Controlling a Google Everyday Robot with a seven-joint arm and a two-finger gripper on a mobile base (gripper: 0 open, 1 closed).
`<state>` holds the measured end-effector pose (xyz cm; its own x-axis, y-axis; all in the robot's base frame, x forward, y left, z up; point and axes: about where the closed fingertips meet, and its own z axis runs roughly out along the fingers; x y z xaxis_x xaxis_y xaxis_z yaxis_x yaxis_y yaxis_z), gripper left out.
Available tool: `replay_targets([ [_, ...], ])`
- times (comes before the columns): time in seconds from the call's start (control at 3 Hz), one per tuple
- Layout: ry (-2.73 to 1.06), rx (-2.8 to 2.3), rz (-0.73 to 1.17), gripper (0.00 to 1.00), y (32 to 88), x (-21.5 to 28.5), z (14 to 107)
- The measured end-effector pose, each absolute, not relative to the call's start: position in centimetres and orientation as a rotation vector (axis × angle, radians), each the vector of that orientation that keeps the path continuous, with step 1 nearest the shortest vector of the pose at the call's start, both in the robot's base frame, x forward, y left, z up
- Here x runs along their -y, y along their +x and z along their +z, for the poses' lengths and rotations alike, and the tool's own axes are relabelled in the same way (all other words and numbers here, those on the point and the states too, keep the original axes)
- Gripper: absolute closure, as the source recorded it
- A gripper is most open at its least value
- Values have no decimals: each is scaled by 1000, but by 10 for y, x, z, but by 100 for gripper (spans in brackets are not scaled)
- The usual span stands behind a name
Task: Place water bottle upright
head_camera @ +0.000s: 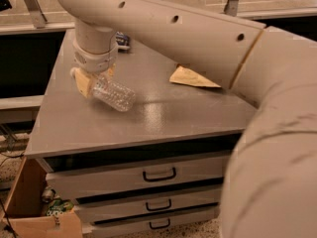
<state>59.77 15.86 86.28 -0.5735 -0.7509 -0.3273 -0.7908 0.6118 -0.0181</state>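
The water bottle (115, 94) is a clear ribbed plastic bottle. It lies tilted, with its base pointing down and to the right, just over the grey table top (163, 118). My gripper (95, 78) hangs from the big beige arm over the left part of the table. Its tan fingers (84, 85) are shut on the bottle's neck end. The white cap shows just left of the near finger.
A flat tan packet (190, 77) lies on the table to the right, partly under my arm. A small dark object (123, 40) sits at the back. Drawers (158, 174) are below the front edge. An open cardboard box (29, 209) stands on the floor at the lower left.
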Motion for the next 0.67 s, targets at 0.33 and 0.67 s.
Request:
replay_targets([
  [0.33, -1209, -2377, 249, 97, 611, -133, 909],
  [0.67, -1191, -2169, 394, 100, 608, -115, 951],
])
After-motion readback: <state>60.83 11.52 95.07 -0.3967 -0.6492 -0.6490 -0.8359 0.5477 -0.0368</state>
